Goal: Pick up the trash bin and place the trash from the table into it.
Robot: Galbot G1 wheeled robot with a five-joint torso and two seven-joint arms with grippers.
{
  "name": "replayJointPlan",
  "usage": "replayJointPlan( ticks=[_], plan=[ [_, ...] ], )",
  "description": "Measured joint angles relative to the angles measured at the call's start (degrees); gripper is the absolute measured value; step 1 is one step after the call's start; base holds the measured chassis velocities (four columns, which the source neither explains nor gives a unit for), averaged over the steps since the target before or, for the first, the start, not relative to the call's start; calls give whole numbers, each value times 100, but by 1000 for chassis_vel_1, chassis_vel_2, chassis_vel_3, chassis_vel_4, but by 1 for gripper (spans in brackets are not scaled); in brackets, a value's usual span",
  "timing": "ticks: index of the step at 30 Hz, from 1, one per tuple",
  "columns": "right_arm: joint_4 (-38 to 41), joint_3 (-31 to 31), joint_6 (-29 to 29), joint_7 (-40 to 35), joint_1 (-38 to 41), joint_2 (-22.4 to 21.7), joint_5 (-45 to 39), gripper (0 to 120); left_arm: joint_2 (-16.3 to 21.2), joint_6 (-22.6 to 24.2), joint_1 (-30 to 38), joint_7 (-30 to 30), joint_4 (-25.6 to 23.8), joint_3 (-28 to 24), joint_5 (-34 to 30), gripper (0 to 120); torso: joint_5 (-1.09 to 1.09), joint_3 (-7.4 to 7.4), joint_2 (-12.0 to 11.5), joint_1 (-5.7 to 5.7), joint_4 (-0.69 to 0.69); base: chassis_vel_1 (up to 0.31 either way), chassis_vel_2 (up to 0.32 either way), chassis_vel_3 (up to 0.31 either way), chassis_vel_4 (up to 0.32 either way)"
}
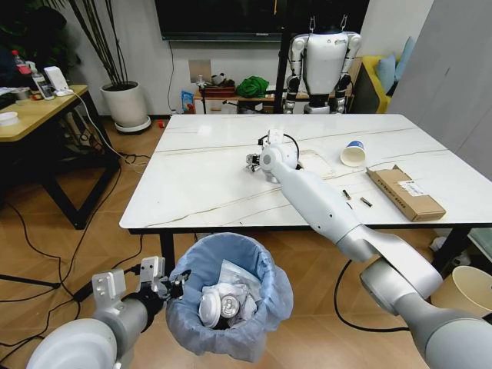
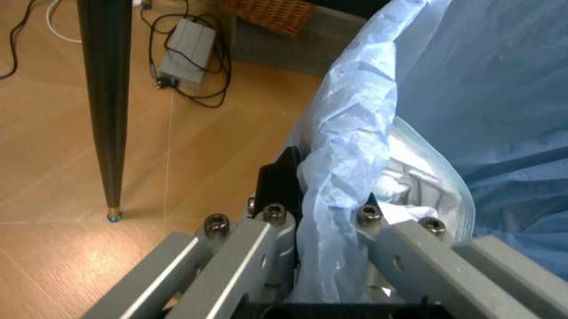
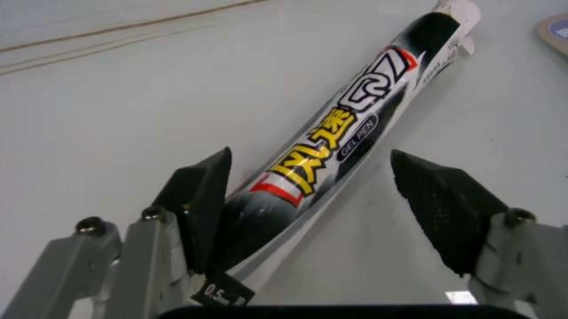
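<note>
Trash bin held below the tabletop edge, right gripper open over a pen wrapper

Trash bin (image 1: 231,304), lined with a crinkly light blue bag, hangs just below the near edge of the tabletop (image 1: 200,184), over the wooden floor. The left gripper (image 1: 167,286) is clamped on the bin's rim at the robot's left side; in the left wrist view its two fingers (image 2: 275,193) pinch a fold of the blue bag and the rim between them. Inside the bin lie a crushed can (image 1: 223,306) and crumpled white paper (image 1: 233,275).

The right arm reaches forward across the tabletop, and the right gripper (image 1: 257,163) sits low near the middle of the white marble-look surface. In the right wrist view its jaws stand apart, one on each side of a black gel pen wrapper (image 3: 337,133) with yellow and white lettering that lies flat on the tabletop. One pad (image 3: 206,199) is touching or just beside the wrapper's edge, the other stands clear of it.

Farther to the robot's right on the tabletop lie a white, blue-rimmed paper cup (image 1: 354,153) tipped on its side, a flat brown cardboard box (image 1: 405,192) near the right edge, and two small dark bits (image 1: 355,198) between the arm and the box.
</note>
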State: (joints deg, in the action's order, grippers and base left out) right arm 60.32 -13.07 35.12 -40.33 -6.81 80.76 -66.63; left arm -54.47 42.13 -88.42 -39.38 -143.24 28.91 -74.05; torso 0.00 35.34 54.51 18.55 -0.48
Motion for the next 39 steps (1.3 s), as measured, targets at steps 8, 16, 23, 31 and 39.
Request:
replayJointPlan(
  ticks=[8,16,23,31,39],
  plan=[
    [-53,-40,-12,39,-11,32,95,34,-24,0,23,5,0,-5,-1,3,0,0,0,0,0,0,0,0,0],
    [235,-75,-38,46,-70,-78,250,3,-19,0,26,8,0,45,-13,3,0,0,1,0,0,0,0,0,0],
    [1090,25,-55,122,-183,-396,148,0,-21,0,33,11,0,30,-13,3,0,0,1,0,1,0,0,0,0],
    [2807,231,-96,239,-507,-1297,-671,0,-22,0,51,31,0,16,-5,3,2,0,1,0,0,0,0,0,0],
    [4360,443,-432,893,-1132,-2314,-1027,0,-5,0,71,92,0,15,28,3,1,-1,1,-1,0,0,0,0,0]
  ],
)
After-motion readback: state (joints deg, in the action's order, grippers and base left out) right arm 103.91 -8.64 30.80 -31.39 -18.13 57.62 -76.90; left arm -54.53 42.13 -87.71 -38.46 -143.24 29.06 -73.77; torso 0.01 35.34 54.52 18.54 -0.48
